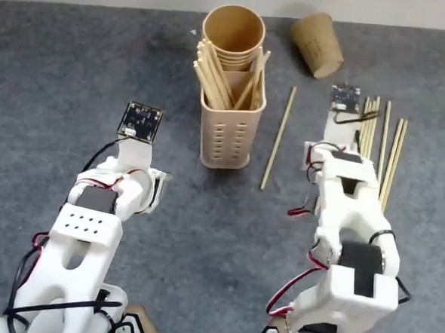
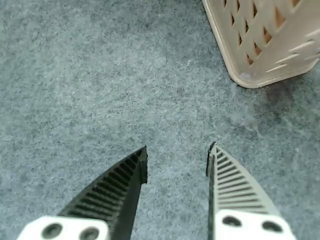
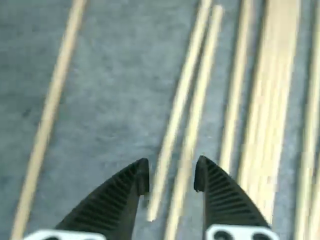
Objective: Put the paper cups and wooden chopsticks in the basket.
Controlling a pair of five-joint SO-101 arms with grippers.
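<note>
1. My right fingers stand apart, low over the grey surface, and hold nothing. Two chopsticks run out from the gap between their tips.
2. I judge the step in hand to be closing on this pair. Their near ends lie right at my tips, so a grip here would leave the long part hanging free. I would slide forward along them first and take them nearer the middle.
3. The bundle of chopsticks lies just outside one finger, and a lone chopstick lies well outside the other. I should come straight down, so the finger beside the bundle does not drag it along.
4. The sticks are thin and round. My tips must reach the surface, and I should close slowly so the two roll together and neither slips out.
5. The basket stands well away from these fingers, past the lone chopstick. It already holds stacked cups and upright chopsticks. I would lift high, tip the pair upright and lower it beside the cups.
6. My left fingers are apart over bare surface and hold nothing. The basket's corner is just beyond their tips, off to one side.
7. A paper cup lies on its side beyond the basket, far from both sets of fingers.
</note>
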